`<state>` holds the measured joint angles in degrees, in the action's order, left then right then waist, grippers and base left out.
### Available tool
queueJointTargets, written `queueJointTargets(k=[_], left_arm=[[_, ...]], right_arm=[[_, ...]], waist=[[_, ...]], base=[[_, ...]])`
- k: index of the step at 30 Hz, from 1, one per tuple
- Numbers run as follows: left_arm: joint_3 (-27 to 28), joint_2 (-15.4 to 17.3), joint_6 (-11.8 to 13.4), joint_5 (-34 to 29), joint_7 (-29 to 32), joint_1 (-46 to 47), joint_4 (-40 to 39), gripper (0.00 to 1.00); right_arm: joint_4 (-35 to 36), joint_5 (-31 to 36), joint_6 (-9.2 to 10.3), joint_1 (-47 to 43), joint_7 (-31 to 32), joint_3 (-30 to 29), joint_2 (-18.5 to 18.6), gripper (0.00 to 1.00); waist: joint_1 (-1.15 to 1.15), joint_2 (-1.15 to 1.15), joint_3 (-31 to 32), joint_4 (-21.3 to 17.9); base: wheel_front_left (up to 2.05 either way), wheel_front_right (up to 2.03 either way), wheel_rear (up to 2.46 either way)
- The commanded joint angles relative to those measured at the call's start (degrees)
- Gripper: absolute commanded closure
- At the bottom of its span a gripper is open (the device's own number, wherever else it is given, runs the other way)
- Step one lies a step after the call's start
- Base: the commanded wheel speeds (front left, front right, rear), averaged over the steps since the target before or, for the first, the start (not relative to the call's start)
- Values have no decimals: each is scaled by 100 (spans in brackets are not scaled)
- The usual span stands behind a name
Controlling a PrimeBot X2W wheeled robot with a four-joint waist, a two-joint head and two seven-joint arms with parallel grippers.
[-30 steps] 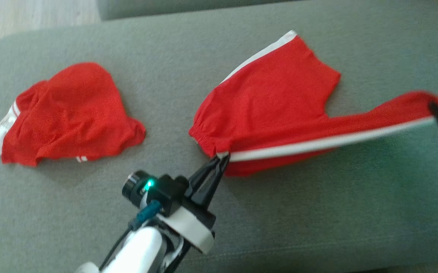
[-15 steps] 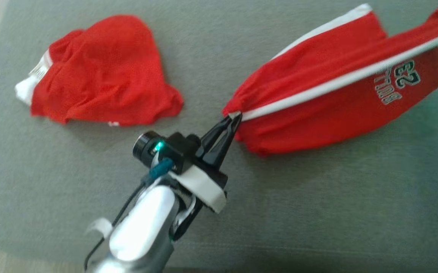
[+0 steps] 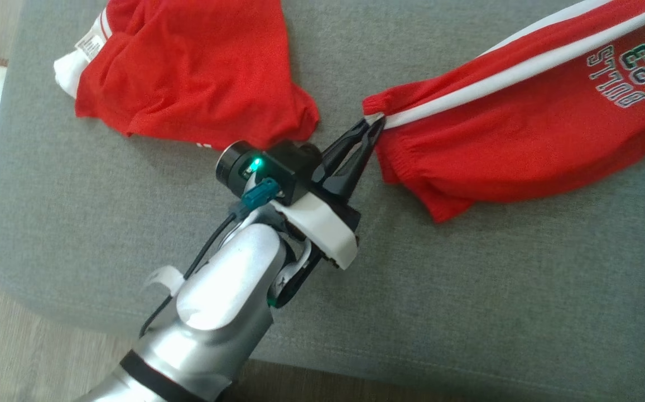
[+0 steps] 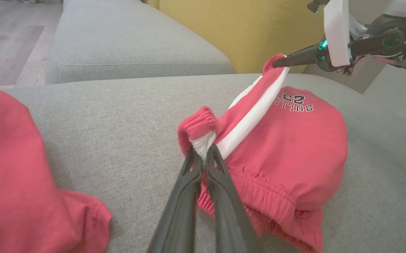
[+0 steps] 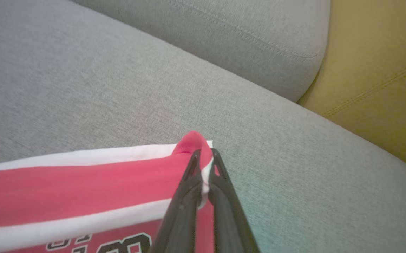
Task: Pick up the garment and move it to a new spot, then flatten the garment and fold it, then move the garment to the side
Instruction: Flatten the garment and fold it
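While left gripper [image 3: 377, 119] and right gripper [image 5: 204, 154] each pinch one end of the shorts [image 3: 523, 145], the long axis runs taut between them

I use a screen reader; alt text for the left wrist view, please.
The left gripper pinches the waistband corner of red shorts, stretched to the right gripper, over a grey sofa cushion. A second red garment lies at left.

Home — grey sofa [image 3: 467, 290], wood floor [image 4: 10, 35]
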<state>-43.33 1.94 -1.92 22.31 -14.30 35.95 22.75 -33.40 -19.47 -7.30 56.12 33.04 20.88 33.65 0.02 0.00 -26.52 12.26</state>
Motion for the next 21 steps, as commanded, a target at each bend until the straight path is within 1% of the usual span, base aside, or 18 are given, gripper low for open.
queueJointTargets(k=[1, 2, 3, 4, 5, 6, 9, 14, 18, 21], left_arm=[[95, 95, 69, 57, -68, 158, -110, 78], [49, 95, 105, 97, -68, 199, -109, 44], [9, 95, 138, 136, -69, 230, -98, 6], [-26, 95, 167, 170, -69, 257, -78, 0], [-51, 95, 194, 194, -69, 282, -60, 0], [-66, 95, 219, 206, -69, 303, -43, 0], [-49, 95, 274, 205, -69, 331, 18, 0], [163, 94, 314, 112, -69, 243, 106, 0], [469, 94, 353, -38, -69, 91, 61, 0], [830, 95, 429, -174, -70, -66, -154, 0]], right_arm=[[54, 69, -19, 120, -86, 65, 180, 100], [-49, 95, -19, 169, -141, 120, 187, 100], [-166, 114, -19, 222, -208, 129, 182, 100], [-268, 126, -19, 271, -308, 124, 157, 100], [-362, 124, -19, 313, -432, 102, 116, 17], [-454, 110, -19, 348, -542, 92, 62, 0], [-637, 76, -19, 431, -956, 133, -71, 0], [-798, -72, -19, 463, -1903, 84, -246, 0], [-820, -248, -19, 327, -2537, 122, -313, 0], [-727, -399, -19, 155, -3079, 51, -383, 0]], waist=[[-2, 0, -84, 56], [-2, 0, -105, 56], [-2, 0, -122, 52], [-2, 0, -135, 44], [-2, 0, -143, 32], [-2, 0, -144, 15], [-2, 0, -116, -58], [-2, 0, 74, -220], [-2, 0, 340, -396], [-2, 0, 581, -560]], base=[[0, 0, 0], [0, 0, 0], [0, 0, 0], [0, 0, 0], [0, 0, 0], [0, 0, 0], [0, 0, 0], [0, 0, 0], [0, 0, 0], [0, 0, 0]])
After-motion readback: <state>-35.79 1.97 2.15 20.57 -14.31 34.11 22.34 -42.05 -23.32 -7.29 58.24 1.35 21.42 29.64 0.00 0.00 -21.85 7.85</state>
